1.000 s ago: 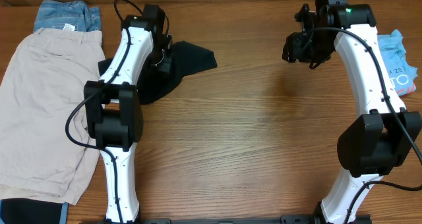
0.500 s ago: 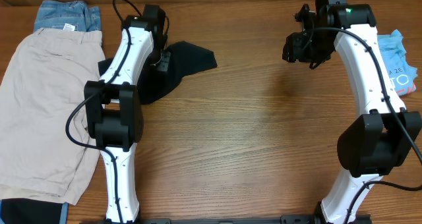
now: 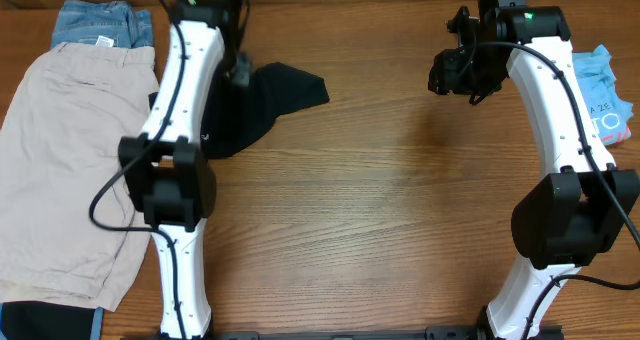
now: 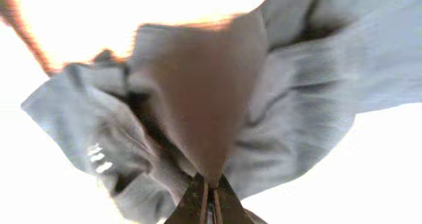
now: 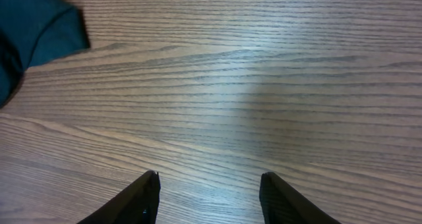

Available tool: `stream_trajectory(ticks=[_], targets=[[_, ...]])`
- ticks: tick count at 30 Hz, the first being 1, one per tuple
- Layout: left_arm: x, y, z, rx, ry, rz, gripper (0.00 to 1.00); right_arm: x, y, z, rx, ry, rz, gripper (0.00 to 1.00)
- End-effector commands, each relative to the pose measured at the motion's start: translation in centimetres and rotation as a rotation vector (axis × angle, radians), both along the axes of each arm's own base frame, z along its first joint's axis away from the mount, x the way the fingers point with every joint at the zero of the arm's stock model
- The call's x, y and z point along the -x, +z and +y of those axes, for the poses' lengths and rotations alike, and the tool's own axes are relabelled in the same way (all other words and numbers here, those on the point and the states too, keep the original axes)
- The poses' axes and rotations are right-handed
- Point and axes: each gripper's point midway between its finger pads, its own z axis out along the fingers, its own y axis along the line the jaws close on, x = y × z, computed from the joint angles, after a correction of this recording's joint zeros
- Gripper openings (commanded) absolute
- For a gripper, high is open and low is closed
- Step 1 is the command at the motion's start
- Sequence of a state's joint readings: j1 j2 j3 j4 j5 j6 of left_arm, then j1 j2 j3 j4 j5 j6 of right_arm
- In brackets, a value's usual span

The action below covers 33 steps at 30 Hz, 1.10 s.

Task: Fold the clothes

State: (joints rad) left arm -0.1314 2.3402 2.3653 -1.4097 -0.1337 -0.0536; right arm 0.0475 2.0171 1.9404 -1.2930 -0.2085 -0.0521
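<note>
Far left: beige shorts [image 3: 60, 160] lie flat on the table [image 3: 400, 210], with blue denim [image 3: 100, 22] at their far end. The left gripper [image 4: 210, 192] is pressed together, pinching a fold of the black T-shirt [image 3: 285, 90], which is bunched just right of the left arm. The right gripper [image 5: 210, 197] is spread over bare wood, holding nothing. A light-blue printed tee [image 3: 605, 95] sits at the far right edge.

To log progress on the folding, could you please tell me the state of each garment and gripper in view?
black T-shirt: crumpled, unfolded, pinched at one spot.
left gripper: shut on the black T-shirt.
right gripper: open, empty, over bare table.
beige shorts: spread flat, unfolded.
blue denim: lying flat, partly under the beige shorts.
light-blue printed tee: bunched, partly hidden by the right arm.
</note>
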Motion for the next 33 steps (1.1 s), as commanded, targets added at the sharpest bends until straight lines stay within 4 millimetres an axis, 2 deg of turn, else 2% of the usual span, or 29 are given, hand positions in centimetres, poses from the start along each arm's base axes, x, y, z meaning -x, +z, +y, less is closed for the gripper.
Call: stream_trajectory(ticks=[1,4,6,10,15,20,23,26,30,33], targets=[[0.3,13.4,-1.2,0.103,-0.032,-0.301,0.04,0.0,0.2,0.5,-0.011,0.013,-0.010,0.53],[2.0,20.1,-2.4,0.153,-0.120,-0.455,0.04,-0.1,0.3,0.9,-0.029,0.026,-0.014,0.53],[3.2,23.4,-2.4,0.158,-0.141,-0.536,0.04,0.0,0.4,1.5,-0.041,0.053,-0.019,0.53],[6.0,28.3,-1.0,0.138,-0.120,-0.659,0.04,0.1,0.6,2.8,-0.068,0.115,-0.035,0.53],[8.6,31.7,0.3,0.119,-0.122,-0.743,0.04,0.0,2.0,5.8,-0.227,0.235,-0.086,0.57],[9.9,33.5,0.7,0.122,-0.120,-0.793,0.04,-0.3,3.2,8.5,-0.323,0.295,-0.133,0.65],[9.9,34.2,-0.2,0.143,-0.180,-0.819,0.04,0.1,3.6,10.4,-0.354,0.360,-0.152,0.67],[9.3,36.1,-2.0,0.207,-0.277,-0.900,0.04,0.4,3.7,11.9,-0.354,0.394,-0.160,0.71],[7.9,40.7,-3.5,0.282,-0.324,-1.089,0.04,-0.1,3.8,12.1,-0.336,0.391,-0.183,0.70],[7.5,44.5,-4.5,0.354,-0.348,-1.237,0.04,-1.2,3.5,10.6,-0.295,0.318,-0.189,0.67]])
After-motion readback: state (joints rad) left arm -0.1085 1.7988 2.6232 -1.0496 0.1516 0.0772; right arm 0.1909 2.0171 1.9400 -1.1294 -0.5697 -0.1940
